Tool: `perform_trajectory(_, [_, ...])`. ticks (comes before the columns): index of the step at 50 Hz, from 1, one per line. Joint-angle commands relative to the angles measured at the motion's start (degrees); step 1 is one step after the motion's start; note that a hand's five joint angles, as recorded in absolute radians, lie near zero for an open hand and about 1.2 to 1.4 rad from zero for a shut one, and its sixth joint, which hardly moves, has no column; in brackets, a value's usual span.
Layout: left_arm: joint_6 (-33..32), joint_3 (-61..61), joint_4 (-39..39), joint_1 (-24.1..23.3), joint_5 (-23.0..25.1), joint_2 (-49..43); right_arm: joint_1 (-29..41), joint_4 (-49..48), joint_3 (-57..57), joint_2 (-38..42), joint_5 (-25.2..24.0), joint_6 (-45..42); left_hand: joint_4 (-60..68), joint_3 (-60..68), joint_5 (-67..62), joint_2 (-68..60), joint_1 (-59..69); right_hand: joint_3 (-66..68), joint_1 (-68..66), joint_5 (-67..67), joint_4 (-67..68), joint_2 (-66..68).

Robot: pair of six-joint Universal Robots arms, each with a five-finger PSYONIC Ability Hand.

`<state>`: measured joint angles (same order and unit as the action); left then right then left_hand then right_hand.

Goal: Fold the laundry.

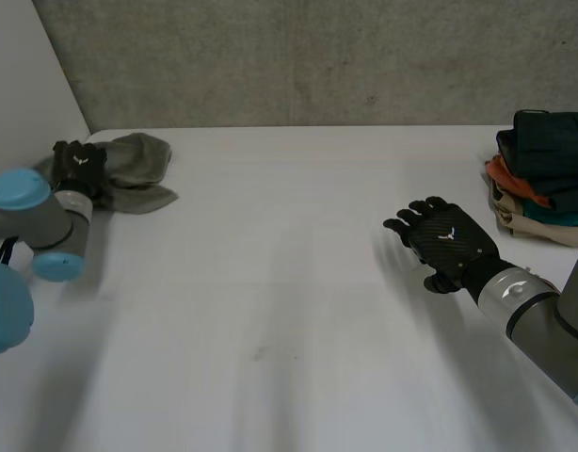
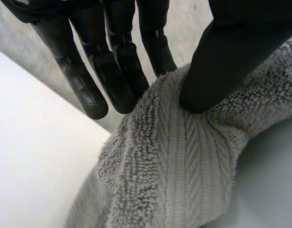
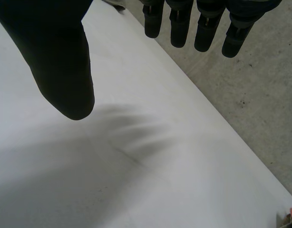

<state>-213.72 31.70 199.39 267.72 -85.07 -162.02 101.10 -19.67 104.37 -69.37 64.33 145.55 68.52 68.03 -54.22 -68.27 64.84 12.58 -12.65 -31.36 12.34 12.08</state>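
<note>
A crumpled grey-green towel lies at the table's far left corner. My left hand holds its left end. In the left wrist view a raised fold of the towel is pinched between the thumb and the fingers. My right hand hovers over the right side of the white table, palm down, far from the towel. Its fingers are straight and spread, and it holds nothing.
A stack of folded clothes in dark green, orange, teal and beige sits at the table's far right edge, just beyond my right hand. A grey concrete wall runs along the back, and a white wall closes off the left.
</note>
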Motion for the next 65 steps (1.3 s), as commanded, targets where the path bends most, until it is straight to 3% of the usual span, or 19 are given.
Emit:
perform_trajectory(1, [4.8,14.1,0.7,-4.9,0.0,16.9,0.1,-0.5,0.1,-0.1,0.0,0.0,11.5,12.0,-15.8,-11.7,15.2,-2.6,2.7,31.4,-2.3,-2.1])
perform_trajectory(4, [9.1,21.3,2.2,-7.0,0.3,25.5,0.0,-0.8,0.2,-0.1,0.0,0.1,11.5,12.0,-15.8,-11.7,15.2,-2.6,2.7,31.4,-2.3,-2.1])
perform_trajectory(9, [19.3,34.5,5.8,-15.2,0.4,42.3,-0.2,-0.8,0.4,-0.1,0.2,0.3,11.5,12.0,-15.8,-11.7,15.2,-2.6,2.7,31.4,-2.3,-2.1])
perform_trajectory(14, [24.2,42.3,5.8,-23.1,0.6,51.2,-1.7,-0.9,0.5,-0.9,1.8,0.8,11.5,12.0,-15.8,-11.7,15.2,-2.6,2.7,31.4,-2.3,-2.1])
perform_trajectory(20, [24.8,48.3,4.7,-36.1,-0.1,46.5,-2.9,-0.9,0.5,-2.5,3.9,1.1,11.5,12.0,-15.8,-11.7,15.2,-2.6,2.7,31.4,-2.3,-2.1])
perform_trajectory(24, [24.8,47.4,3.3,-42.3,-0.8,36.7,-4.0,-0.9,0.2,-3.0,5.0,1.2,11.5,12.0,-15.8,-11.7,15.2,-2.6,2.7,31.4,-2.3,-2.1])
perform_trajectory(27, [24.9,46.2,1.7,-44.0,-2.4,33.0,-4.2,-0.9,0.0,-3.0,5.8,1.2,11.5,12.0,-15.8,-11.7,15.2,-2.6,2.7,31.4,-2.3,-2.1])
perform_trajectory(31, [25.3,46.1,-1.1,-44.9,-6.4,33.3,-4.6,-0.8,-0.3,-3.0,6.1,1.2,-20.1,-19.6,15.8,19.8,-16.4,-2.6,2.7,31.4,-2.3,-2.1])
perform_trajectory(32, [25.4,46.6,-1.5,-44.9,-7.6,35.3,-4.6,-0.8,-0.3,-3.0,6.1,1.2,-34.3,-33.8,30.0,34.0,-30.6,-2.6,2.7,31.4,-2.3,-2.1])
perform_trajectory(35, [25.4,47.8,-1.6,-44.7,-8.3,39.9,-4.6,-0.8,-0.4,-3.0,6.2,1.2,-58.4,-57.9,54.1,58.2,-54.7,-2.6,2.7,31.4,-2.3,-2.1])
perform_trajectory(41, [24.8,53.6,-1.0,-40.4,-8.0,51.8,-4.5,-0.1,-0.1,-3.1,7.5,2.6,-58.5,-58.0,54.2,58.3,-54.8,-2.6,2.7,31.4,-2.3,-2.1])
perform_trajectory(46, [24.5,57.0,-0.8,-31.0,-7.0,55.9,-3.9,3.0,0.1,-4.7,7.9,6.3,-57.6,-57.1,53.3,57.4,-54.0,-2.6,2.7,31.4,-2.3,-2.1])
perform_trajectory(50, [23.4,57.9,-0.9,-23.6,-2.6,55.9,-2.7,10.4,0.0,-6.0,7.7,9.4,-56.1,-55.6,51.8,55.9,-52.4,-2.6,2.7,31.4,-2.3,-2.1])
perform_trajectory(56, [16.2,54.4,-0.8,-12.1,5.8,48.3,3.2,19.9,-0.4,-7.4,7.7,14.3,-55.5,-55.0,51.1,55.2,-51.8,-2.6,2.7,31.4,-2.3,-2.1])
perform_trajectory(65, [2.8,42.1,-4.1,-4.7,10.9,32.0,14.9,16.3,1.5,-5.7,8.8,20.1,-55.3,-54.8,51.0,55.0,-51.6,-2.6,2.7,31.4,-2.3,-2.1])
